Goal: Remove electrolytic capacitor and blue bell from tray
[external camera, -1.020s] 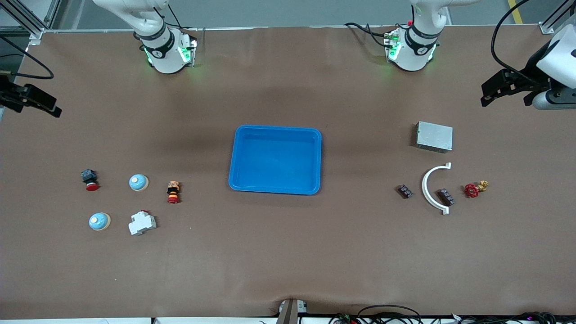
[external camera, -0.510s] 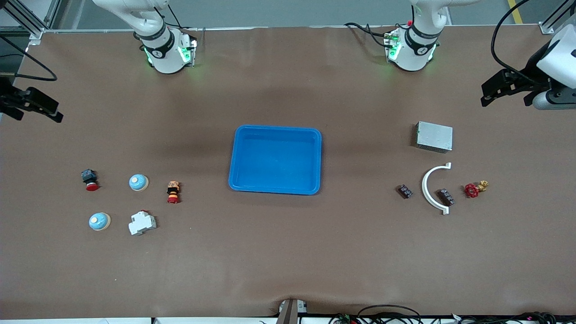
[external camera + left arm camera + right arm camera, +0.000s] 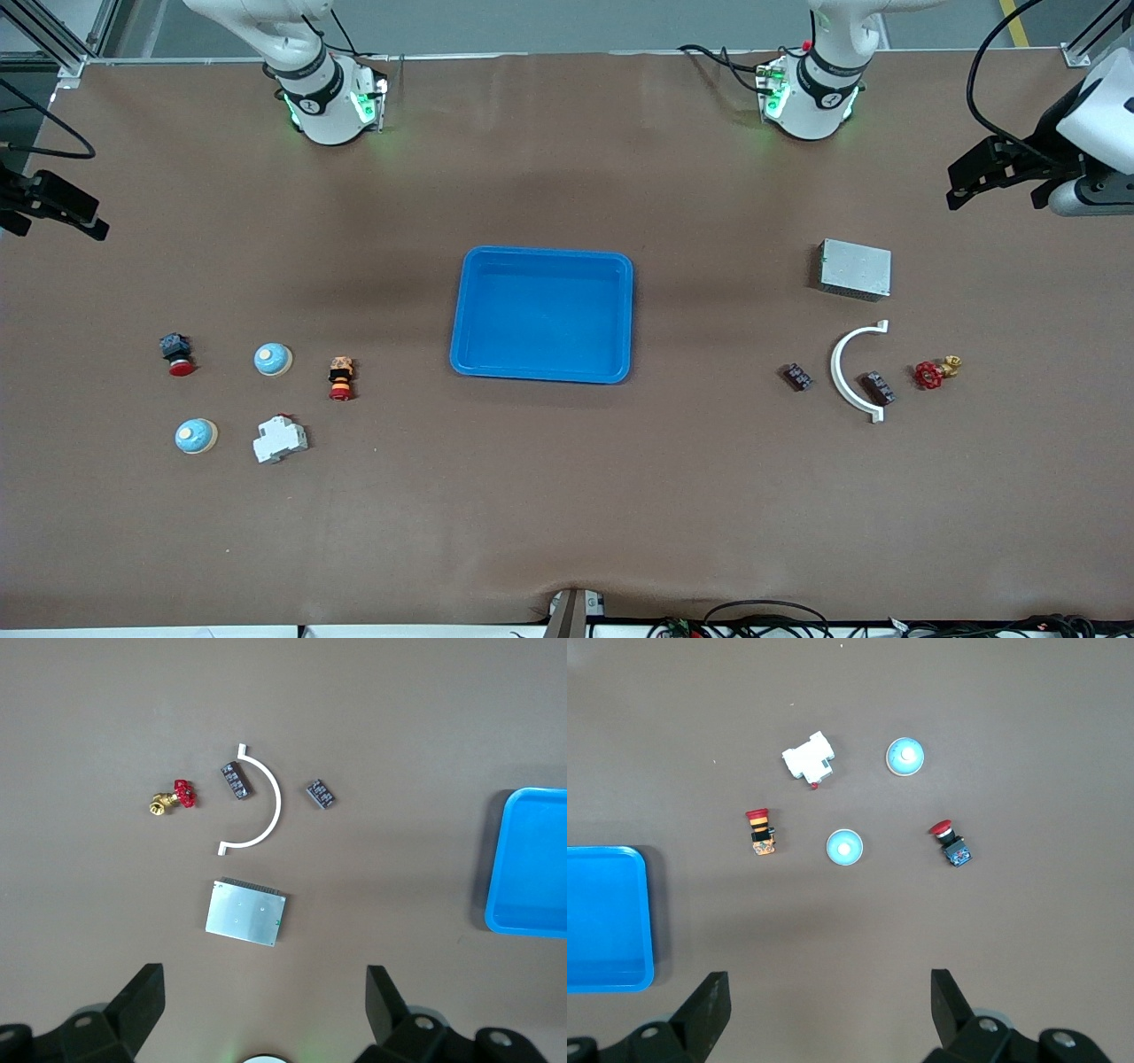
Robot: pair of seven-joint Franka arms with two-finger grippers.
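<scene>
Brown table (image 3: 567, 496): two bells (image 3: 273, 359) (image 3: 196, 436), two capacitors (image 3: 797, 377) (image 3: 878, 387) (both jaws wide, empty).

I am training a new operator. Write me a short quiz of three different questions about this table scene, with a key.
1. True or false: the blue tray already holds a part.
2. How many light blue bells lie toward the right arm's end of the table?
3. Which lies nearer to the front camera: A) the grey box or B) the white curved piece?

Key
1. False; nothing lies in it.
2. Two: one bell and a second bell nearer to the front camera.
3. B.

Both the left gripper and the right gripper are open, high over the table.
</scene>
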